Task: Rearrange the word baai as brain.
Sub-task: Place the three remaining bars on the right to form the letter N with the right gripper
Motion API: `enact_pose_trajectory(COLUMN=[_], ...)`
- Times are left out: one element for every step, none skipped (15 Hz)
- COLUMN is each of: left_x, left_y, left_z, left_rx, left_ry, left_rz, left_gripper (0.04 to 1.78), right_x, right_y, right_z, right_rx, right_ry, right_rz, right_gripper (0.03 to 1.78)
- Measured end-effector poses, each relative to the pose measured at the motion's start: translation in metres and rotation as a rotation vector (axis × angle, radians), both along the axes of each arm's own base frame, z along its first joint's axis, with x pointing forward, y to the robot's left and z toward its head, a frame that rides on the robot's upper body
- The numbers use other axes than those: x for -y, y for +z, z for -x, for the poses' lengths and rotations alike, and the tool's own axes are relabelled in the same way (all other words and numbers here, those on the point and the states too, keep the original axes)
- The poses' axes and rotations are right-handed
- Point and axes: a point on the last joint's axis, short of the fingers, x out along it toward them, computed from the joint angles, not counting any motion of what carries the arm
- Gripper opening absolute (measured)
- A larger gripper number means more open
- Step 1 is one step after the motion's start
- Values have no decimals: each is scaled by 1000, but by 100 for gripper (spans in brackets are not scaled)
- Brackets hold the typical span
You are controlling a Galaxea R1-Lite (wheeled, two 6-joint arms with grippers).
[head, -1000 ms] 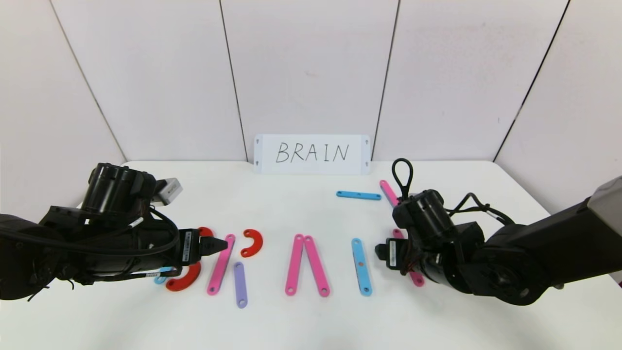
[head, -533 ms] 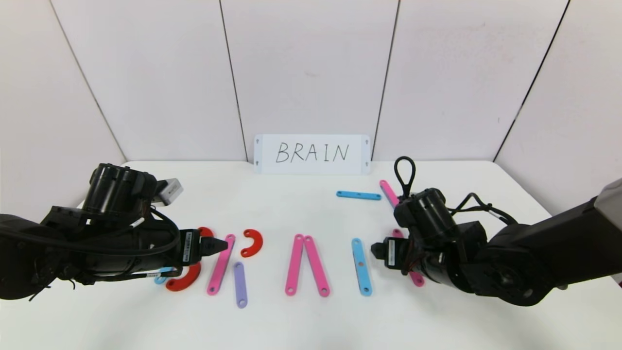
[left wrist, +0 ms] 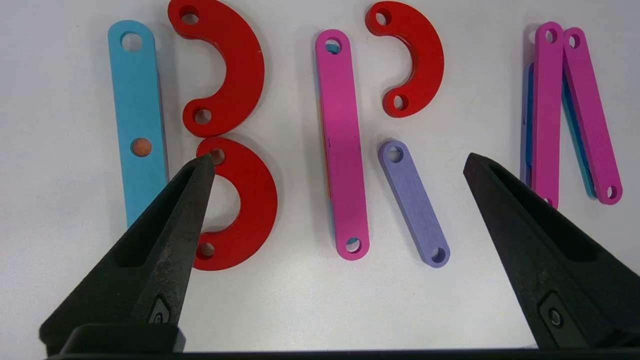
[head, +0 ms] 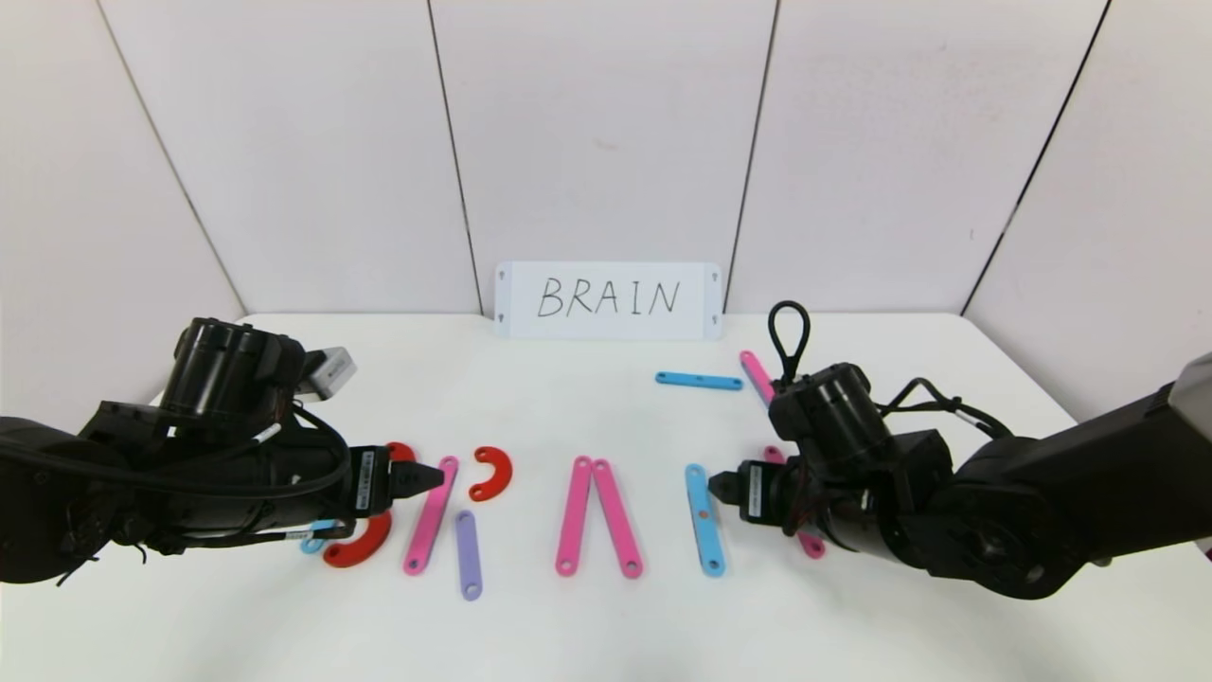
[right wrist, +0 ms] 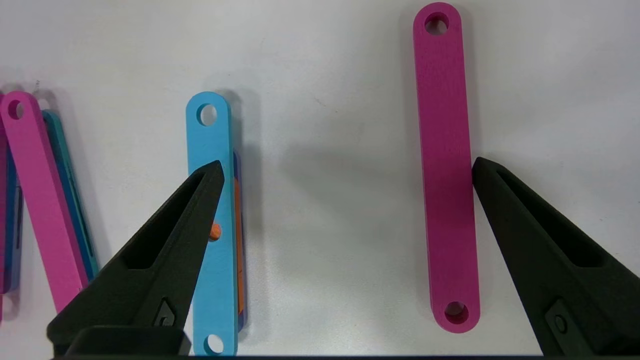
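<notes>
The word lies as flat pieces across the table's front. From the left come a blue strip (left wrist: pixel 136 120) with two red curves (left wrist: pixel 235 200), a pink strip (head: pixel 431 514) with a small red curve (head: pixel 492 472) and a purple strip (head: pixel 468 554), then two pink strips (head: pixel 597 516) joined at the top. Further right are a blue strip (head: pixel 705 520) and a pink strip (right wrist: pixel 445 170). My left gripper (head: pixel 431 476) hovers open over the pink and purple strips (left wrist: pixel 339 160). My right gripper (head: pixel 717 486) is open above the table (right wrist: pixel 348 164), its fingers spanning the gap between blue and pink strips.
A white card (head: pixel 609 300) reading BRAIN stands against the back wall. A spare blue strip (head: pixel 699 381) and a pink strip (head: pixel 757 375) lie at the back right, beside the right arm's cable loop (head: pixel 786 341).
My right gripper has slid slightly left, towards the blue strip. The left arm and all pieces stayed still.
</notes>
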Motion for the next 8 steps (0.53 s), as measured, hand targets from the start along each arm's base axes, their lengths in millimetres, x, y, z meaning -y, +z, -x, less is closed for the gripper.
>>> enact_pose_trajectory(left_x=[0, 0, 0, 0, 0, 0, 0, 0], left_y=[0, 0, 0, 0, 0, 0, 0, 0], left_z=[0, 0, 0, 0, 0, 0, 0, 0], left_rx=[0, -1, -1, -1, -1, -1, -1, -1], left_ry=[1, 0, 0, 0, 0, 0, 0, 0], left_rz=[0, -1, 0, -1, -1, -1, -1, 0], left_gripper=[174, 174, 174, 174, 174, 174, 174, 174], right_x=[0, 0, 0, 0, 0, 0, -1, -1], right_y=[1, 1, 2, 2, 3, 3, 4, 4], right_z=[0, 0, 0, 0, 0, 0, 0, 0], right_rx=[1, 3, 4, 5, 7, 8, 10, 11], right_ry=[0, 0, 0, 1, 1, 0, 1, 1], right_rz=[-1, -3, -3, -4, -6, -7, -8, -10], right_gripper=[173, 173, 173, 173, 173, 173, 173, 173])
